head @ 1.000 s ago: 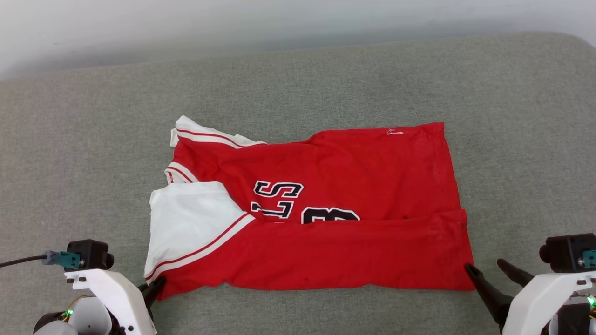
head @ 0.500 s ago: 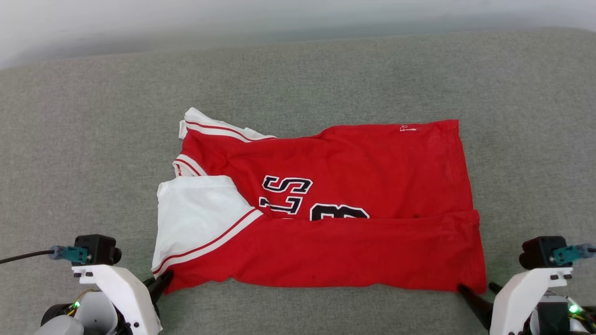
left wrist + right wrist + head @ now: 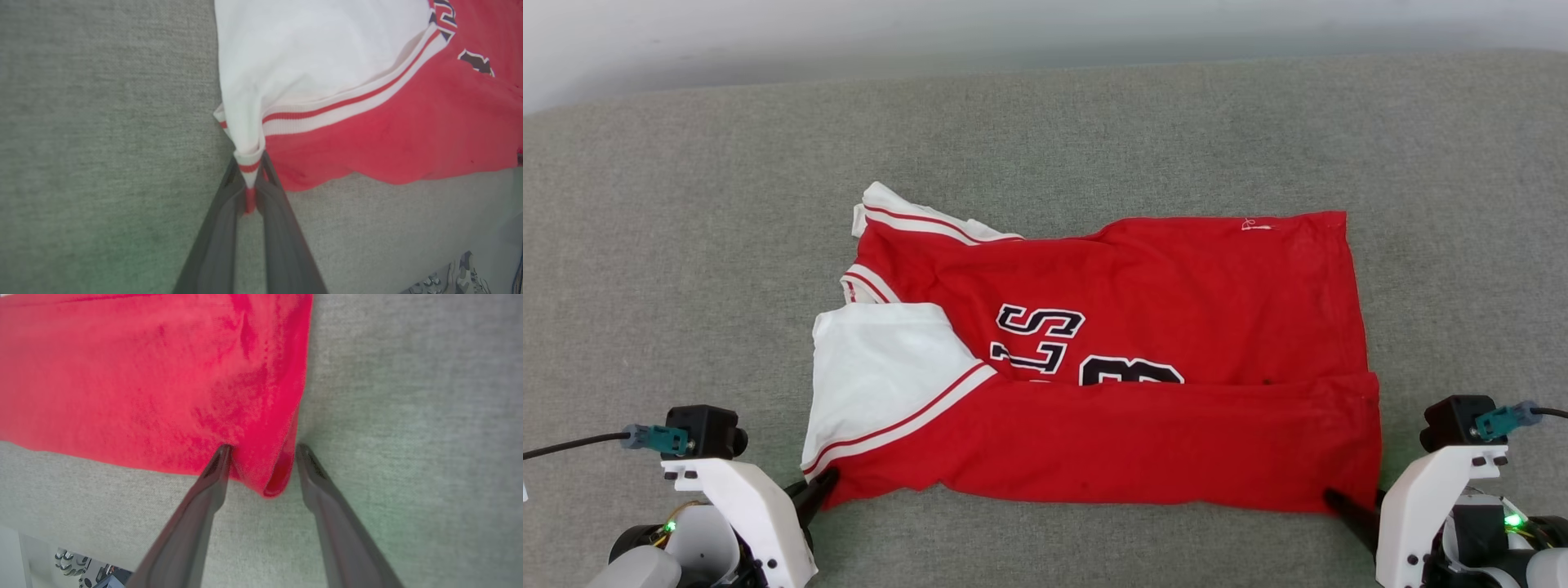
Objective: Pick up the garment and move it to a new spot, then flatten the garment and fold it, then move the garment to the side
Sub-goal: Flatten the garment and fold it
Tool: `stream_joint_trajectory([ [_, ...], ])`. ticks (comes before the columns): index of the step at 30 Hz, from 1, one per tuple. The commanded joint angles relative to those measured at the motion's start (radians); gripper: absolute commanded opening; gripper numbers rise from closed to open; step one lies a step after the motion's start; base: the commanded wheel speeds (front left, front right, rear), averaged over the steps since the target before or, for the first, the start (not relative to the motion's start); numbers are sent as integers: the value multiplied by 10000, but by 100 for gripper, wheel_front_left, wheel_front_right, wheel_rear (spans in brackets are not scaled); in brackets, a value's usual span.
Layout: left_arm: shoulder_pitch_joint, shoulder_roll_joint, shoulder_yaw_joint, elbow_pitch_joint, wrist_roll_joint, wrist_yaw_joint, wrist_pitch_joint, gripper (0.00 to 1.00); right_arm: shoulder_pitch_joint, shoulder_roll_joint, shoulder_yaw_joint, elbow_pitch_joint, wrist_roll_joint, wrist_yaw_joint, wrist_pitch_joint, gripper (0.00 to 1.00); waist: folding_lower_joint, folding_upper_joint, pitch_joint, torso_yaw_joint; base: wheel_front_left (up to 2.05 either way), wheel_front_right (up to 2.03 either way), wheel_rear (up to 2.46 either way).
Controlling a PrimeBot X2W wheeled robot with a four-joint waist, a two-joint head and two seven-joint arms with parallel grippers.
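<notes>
Inspection of the fold in hand.

1. The garment (image 3: 1111, 408) is lying flat on the grey fabric surface (image 3: 1045, 131). Its long axis is running across my front, with the white sleeve (image 3: 882, 367) end toward my left and the hem end toward my right. The near long edge is lying doubled up over the body and is covering the lower part of the black print.

2. My left gripper (image 3: 249, 192) is pinching shut on the striped trim at the near left corner, and cloth is showing between its fingers.

3. My right gripper (image 3: 263, 449) is standing with its jaws apart, straddling the near right corner. One fingertip is resting at the red near edge and the other is on bare surface just outside the side hem. Nothing is being clamped there.

4. Judgement: each arm is sitting at its own near corner, so the garment is lying between the two, within reach of both. The right side is the one outstanding, and I am reckoning it needs to close on that corner before the near edge can travel. It may be catching one layer only.

5. The surface is reaching wide on every side of the garment. A pale wall (image 3: 849, 33) is standing beyond its far edge.
</notes>
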Motion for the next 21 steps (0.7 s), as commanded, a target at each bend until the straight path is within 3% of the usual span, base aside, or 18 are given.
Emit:
stream_joint_trajectory([
  [1, 25, -71, -67, 169, -29, -3, 80, 0, 39, 150, 363, 545, 211, 23, -37, 0, 1, 0, 6, 10, 0, 0, 0],
  [10, 85, -20, 179, 295, -176, 50, -98, 0, -179, -688, 899, 751, 1246, 20, -564, 0, 1, 0, -142, 34, 0, 0, 0],
  [21, 566, 386, 582, -761, -496, 405, -229, 0, 227, -1347, 263, -463, 1874, 11, -932, 0, 1, 0, -816, 72, 0, 0, 0],
])
